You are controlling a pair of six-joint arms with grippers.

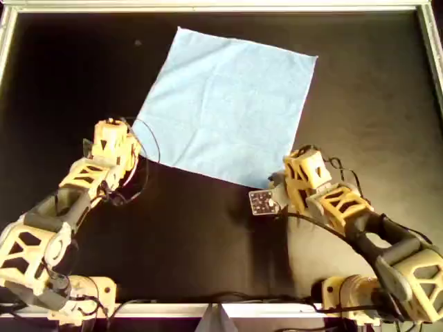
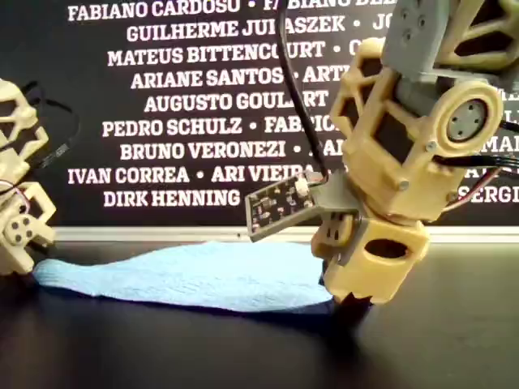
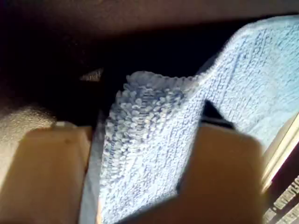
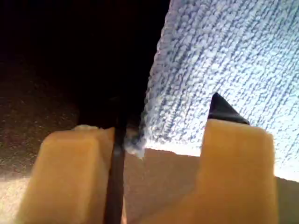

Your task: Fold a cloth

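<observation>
The cloth (image 1: 228, 104) lies flat as a diamond in the overhead view's upper middle, and both the left gripper (image 1: 118, 135) and right gripper (image 1: 299, 173) straddle its near corners, jaws spread around the fabric.

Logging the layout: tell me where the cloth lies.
The cloth lies flat at the overhead view's top centre, on the black table, its near corners at both end effectors.

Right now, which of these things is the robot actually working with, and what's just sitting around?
Part of the job:
- the cloth, light blue, spread flat
- the left gripper, at one corner, cloth between its fingers
- the right gripper, at another corner

Just there:
- the black table
- the name board behind
- the small circuit board on the right arm
</observation>
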